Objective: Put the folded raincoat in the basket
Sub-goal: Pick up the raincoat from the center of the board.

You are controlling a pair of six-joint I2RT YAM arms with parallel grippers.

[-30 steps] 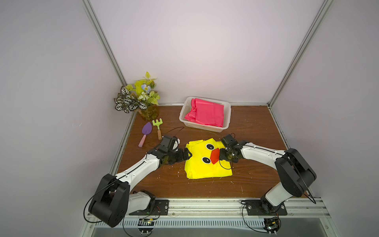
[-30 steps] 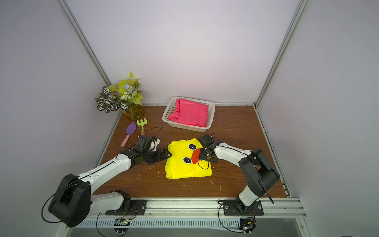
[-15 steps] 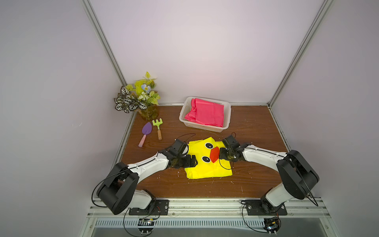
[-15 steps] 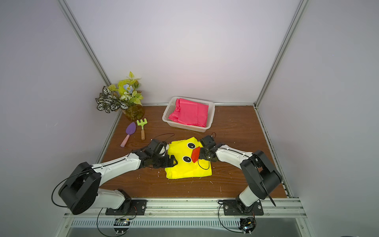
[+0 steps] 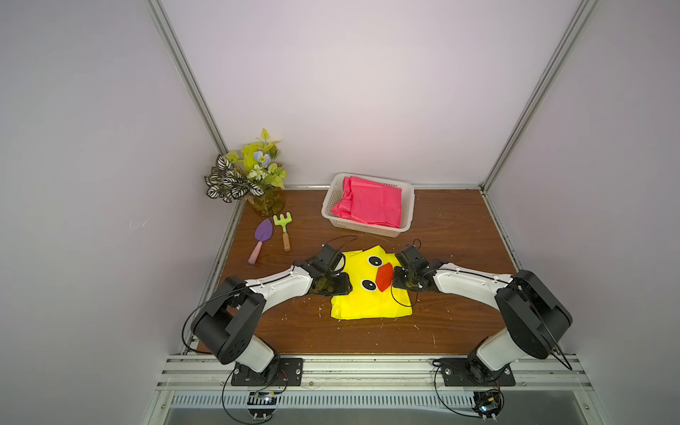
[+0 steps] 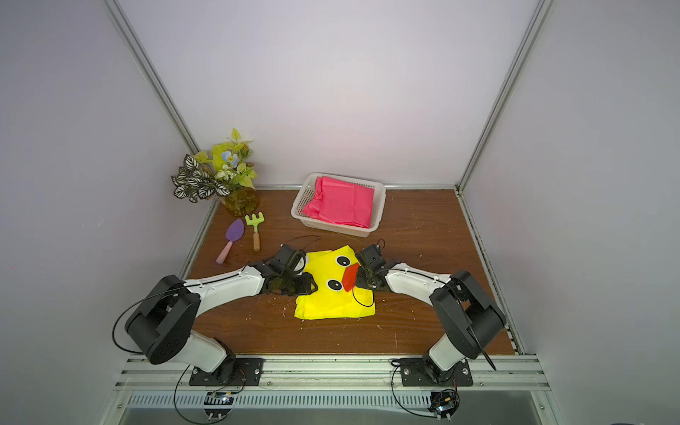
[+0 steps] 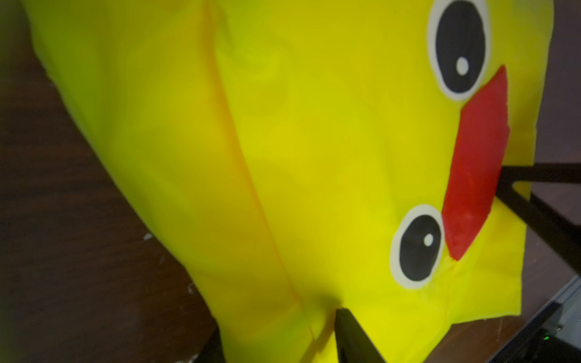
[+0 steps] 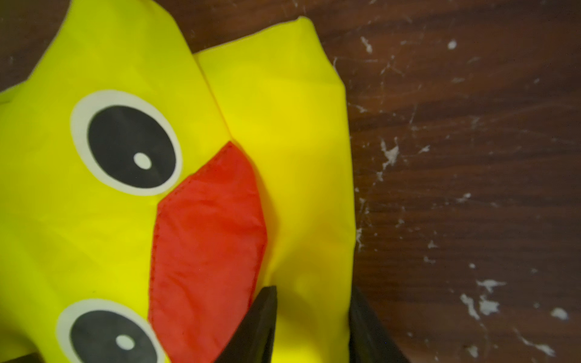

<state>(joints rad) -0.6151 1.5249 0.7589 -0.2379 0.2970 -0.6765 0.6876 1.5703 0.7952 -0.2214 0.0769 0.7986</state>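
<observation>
The folded raincoat, yellow with a duck's eyes and a red beak, lies flat in the middle of the brown table. My left gripper is closed on its left edge, with one finger on top of the fabric and the other beneath. At the right edge, beside the beak, my right gripper pinches a yellow fold between its fingers. The white perforated basket stands behind the raincoat at the back, holding a folded pink garment.
A vase of artificial plants fills the back left corner. A purple toy trowel and a green toy rake lie in front of it. Grey walls enclose three sides, and a metal rail runs along the front.
The left arm has moved right to the raincoat's left edge and its jaws have closed on it. The right gripper's jaws have closed on the right edge. The raincoat still lies on the table.
</observation>
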